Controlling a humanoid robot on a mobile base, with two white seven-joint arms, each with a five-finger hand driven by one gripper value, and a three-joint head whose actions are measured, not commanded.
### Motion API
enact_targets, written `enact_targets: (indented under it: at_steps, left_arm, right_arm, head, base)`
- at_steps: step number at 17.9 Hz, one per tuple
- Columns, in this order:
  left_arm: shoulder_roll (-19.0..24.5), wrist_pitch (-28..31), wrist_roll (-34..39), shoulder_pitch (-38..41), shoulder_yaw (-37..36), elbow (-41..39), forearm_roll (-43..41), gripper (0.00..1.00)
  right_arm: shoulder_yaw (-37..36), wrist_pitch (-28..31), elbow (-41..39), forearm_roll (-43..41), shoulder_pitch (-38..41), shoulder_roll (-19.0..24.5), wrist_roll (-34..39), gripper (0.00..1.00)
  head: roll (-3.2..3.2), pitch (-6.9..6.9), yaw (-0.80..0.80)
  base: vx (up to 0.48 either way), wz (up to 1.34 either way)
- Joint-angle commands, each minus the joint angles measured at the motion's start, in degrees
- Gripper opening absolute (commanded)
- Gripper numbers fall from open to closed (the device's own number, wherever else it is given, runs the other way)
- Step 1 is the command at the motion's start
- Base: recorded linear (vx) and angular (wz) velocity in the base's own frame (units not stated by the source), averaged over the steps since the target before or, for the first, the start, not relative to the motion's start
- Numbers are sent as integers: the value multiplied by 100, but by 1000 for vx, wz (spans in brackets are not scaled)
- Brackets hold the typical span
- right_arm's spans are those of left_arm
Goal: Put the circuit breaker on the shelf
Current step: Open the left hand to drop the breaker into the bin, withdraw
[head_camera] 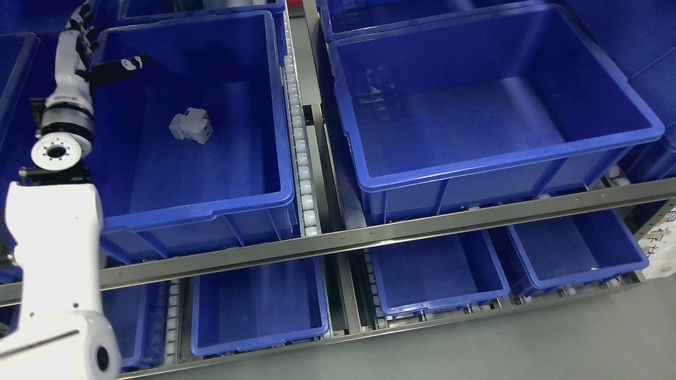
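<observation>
Where the shelf's (369, 237) upper level carries two large blue bins side by side, the circuit breaker (191, 125) lies on the floor of the left bin (211, 208), a small pale grey block with a dark red detail at its far right corner, tipped at an angle and clear of all four walls. It sits in the far left part of that bin's floor, touching nothing but the plastic beneath it. The left arm (55, 253) rises from the near left corner, white-shelled, with a round joint cap facing outward just beside the bin's left wall. The left hand (87, 53) is raised at the bin's far left corner, above the rim; its fingers are spread and relaxed, holding nothing, and a dark thumb (119, 68) with a white patch reaches rightward over the bin's interior. Hand and circuit breaker are apart, the hand farther and to the left. The right bin (501, 163) stands across a roller track (301, 158) and a metal divider. A metal rail runs along the near edge of the upper level. Below it, on the lower level, smaller blue bins (438, 274) sit in a row. Grey floor (528, 343) shows at the near right
</observation>
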Motion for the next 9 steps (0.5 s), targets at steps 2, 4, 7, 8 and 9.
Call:
enact_targets:
  at_steps: [2, 4, 7, 8, 9]
  left_arm:
    - [-934, 411, 15, 1969, 468, -4102, 404, 99]
    - [-824, 577, 23, 2454, 422, -4420, 404, 99]
    - [-621, 578, 24, 2579, 449, -4473, 404, 99]
    - [-586, 578, 24, 2579, 449, -4473, 404, 99]
    - [-577, 587, 24, 2579, 457, -4473, 404, 99]
  right_arm:
    - [114, 180, 0, 0, 0, -100, 5, 100]
    - [114, 180, 0, 0, 0, -100, -4, 100]
    - [114, 180, 0, 0, 0, -100, 5, 100]
    - [114, 180, 0, 0, 0, -100, 5, 100]
    - [114, 171, 0, 0, 0, -100, 5, 100]
  head:
    - [0, 0, 0]
    - [0, 0, 0]
    - [0, 0, 0]
    - [0, 0, 0]
    - [0, 0, 0]
  base:
    - [-20, 7]
    - [-60, -25]
    - [-90, -43]
    - [-110, -72]
    - [-110, -72]
